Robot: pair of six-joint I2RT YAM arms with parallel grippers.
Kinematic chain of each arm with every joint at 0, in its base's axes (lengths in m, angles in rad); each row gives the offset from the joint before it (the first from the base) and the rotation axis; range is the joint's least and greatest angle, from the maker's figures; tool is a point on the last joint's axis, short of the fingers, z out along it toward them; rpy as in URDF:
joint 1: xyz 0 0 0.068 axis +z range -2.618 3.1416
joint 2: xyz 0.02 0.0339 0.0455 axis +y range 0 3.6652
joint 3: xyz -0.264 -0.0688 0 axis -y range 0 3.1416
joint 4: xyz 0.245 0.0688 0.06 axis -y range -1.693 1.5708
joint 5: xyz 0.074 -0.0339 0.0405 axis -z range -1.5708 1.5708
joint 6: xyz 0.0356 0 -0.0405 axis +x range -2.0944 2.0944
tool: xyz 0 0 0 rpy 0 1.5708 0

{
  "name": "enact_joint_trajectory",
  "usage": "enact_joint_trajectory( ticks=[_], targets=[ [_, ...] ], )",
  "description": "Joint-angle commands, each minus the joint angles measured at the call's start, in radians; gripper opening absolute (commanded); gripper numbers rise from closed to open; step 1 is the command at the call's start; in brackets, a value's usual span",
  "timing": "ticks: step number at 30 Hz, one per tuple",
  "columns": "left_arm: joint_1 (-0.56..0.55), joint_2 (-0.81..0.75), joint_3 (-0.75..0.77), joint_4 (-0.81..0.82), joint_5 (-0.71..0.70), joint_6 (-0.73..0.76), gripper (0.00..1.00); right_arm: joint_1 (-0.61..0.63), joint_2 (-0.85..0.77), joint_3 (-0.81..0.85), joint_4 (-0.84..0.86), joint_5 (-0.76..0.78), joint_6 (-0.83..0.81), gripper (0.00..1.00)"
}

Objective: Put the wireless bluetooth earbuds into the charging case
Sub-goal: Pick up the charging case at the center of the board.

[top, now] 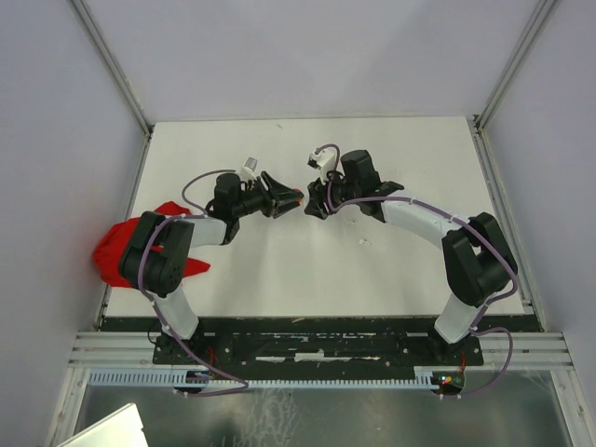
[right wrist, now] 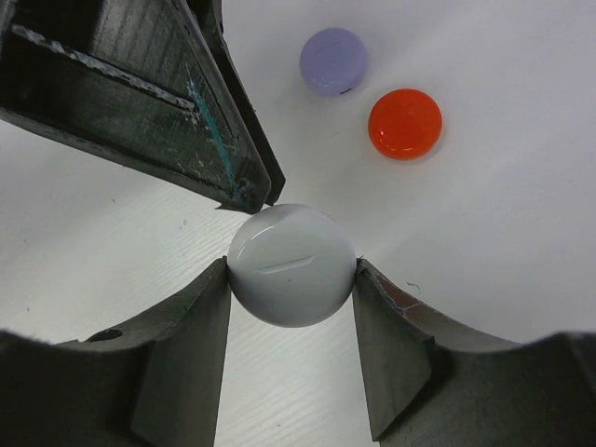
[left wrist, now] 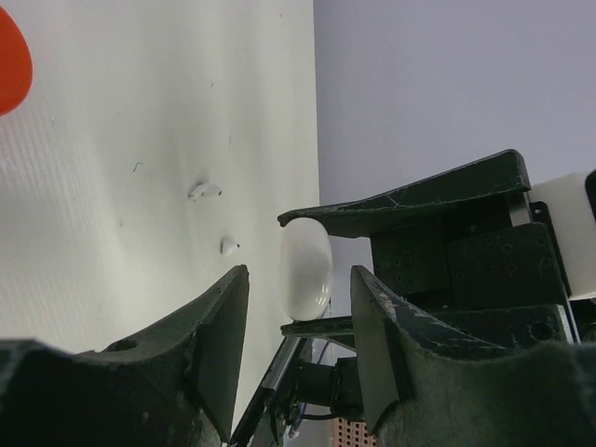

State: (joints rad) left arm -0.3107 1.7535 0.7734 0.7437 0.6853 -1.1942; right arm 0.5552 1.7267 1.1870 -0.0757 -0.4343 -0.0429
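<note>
Above the table middle: white charging case, disc-shaped, gripped at its rim by right gripper jaws; thin edge faces left gripper, jaws apart, holding nothing.

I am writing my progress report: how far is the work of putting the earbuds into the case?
Done: nothing seated yet; two white earbuds lie loose on the table. In hand: the right gripper clamps the white case, which looks closed; the open left gripper straddles its edge. Left: open it, fetch and insert the earbuds.
</note>
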Motion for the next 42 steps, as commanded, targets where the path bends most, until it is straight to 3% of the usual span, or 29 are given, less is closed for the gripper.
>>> enact_joint_trajectory(
  ticks=[1,30,37,42],
  targets=[
    [-0.015,0.013,0.029,0.051,0.019,0.025,0.53,0.001,-0.047,0.006,0.029,-0.029,-0.011,0.36],
    [-0.051,0.017,0.046,0.075,0.026,0.03,0.4,0.002,-0.035,0.005,0.03,-0.03,-0.008,0.36],
    [-0.053,0.016,0.047,0.084,0.024,0.031,0.23,0.001,-0.035,0.005,0.033,-0.029,-0.009,0.36],
    [-0.053,0.014,0.046,0.094,0.02,0.03,0.04,0.002,-0.035,0.005,0.032,-0.026,-0.005,0.4]
  ],
)
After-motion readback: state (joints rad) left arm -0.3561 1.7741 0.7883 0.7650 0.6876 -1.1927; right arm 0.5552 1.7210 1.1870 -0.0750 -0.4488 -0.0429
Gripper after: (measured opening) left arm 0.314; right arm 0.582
